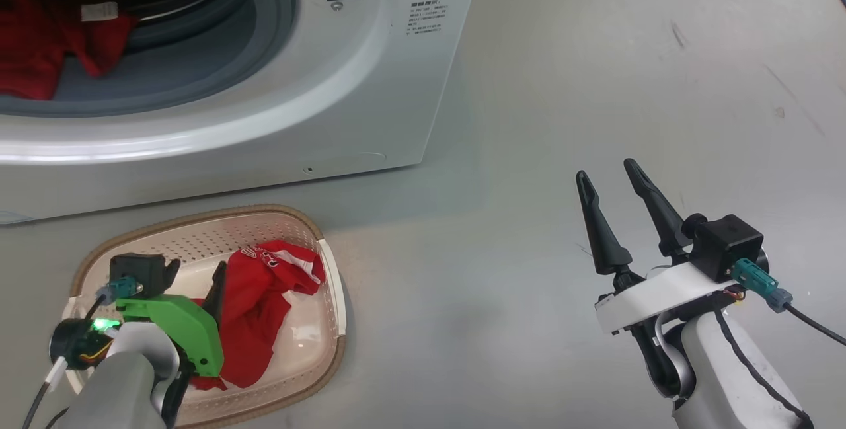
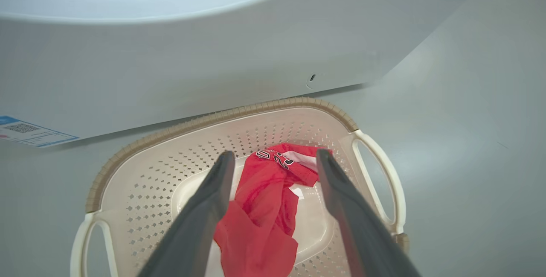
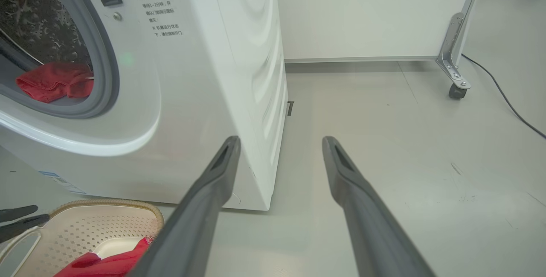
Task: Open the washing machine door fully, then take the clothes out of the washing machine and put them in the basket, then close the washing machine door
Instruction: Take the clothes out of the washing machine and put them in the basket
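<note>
The white washing machine [image 1: 370,85] stands with its drum mouth uncovered, and red clothes [image 1: 39,45] lie inside against the grey seal. The washing machine door is out of view. On the floor in front sits the cream basket [image 1: 198,217] holding one red garment [image 1: 264,310]. My left gripper [image 1: 195,277] hangs over the basket, open. In the left wrist view its fingers [image 2: 213,200] straddle the garment [image 2: 260,217], which rests on the basket bottom. My right gripper [image 1: 607,172] is open over bare floor to the right, holding nothing.
Grey floor stretches right of the machine. A white panel on a caster wheel [image 3: 456,91] stands behind, and a dark cable [image 3: 503,93] runs along the floor by it. A blue sticker [image 2: 25,131] marks the machine's lower front.
</note>
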You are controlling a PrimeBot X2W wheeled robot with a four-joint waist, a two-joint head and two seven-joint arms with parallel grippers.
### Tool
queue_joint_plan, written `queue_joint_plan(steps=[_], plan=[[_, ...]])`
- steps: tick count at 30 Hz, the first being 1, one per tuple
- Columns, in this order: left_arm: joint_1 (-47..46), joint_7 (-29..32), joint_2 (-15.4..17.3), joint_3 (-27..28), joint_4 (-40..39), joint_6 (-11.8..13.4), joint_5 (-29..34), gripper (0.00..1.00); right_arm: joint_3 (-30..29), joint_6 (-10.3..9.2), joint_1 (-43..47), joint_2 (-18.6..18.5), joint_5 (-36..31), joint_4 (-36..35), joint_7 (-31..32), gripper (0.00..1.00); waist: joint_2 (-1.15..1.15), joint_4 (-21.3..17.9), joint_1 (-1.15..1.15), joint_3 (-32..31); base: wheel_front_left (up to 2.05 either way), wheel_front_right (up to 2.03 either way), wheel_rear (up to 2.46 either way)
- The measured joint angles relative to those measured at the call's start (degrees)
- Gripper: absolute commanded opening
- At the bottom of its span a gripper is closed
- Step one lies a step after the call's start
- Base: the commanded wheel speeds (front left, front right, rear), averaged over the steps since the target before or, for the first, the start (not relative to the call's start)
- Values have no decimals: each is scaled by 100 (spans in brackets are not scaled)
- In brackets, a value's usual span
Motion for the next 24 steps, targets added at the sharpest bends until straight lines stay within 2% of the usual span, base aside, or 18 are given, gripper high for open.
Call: queue_joint_plan(steps=[9,24], plan=[[-105,-706,-83,-1,-264,-1,-3,100,-145,0,9,-75,15,152,-2,100,0,268,0,-489,0,0,0],[-31,-835,-198,25,-945,-2,20,100,-300,1,349,-160,62,193,-9,100,0,959,0,-1286,0,0,0]])
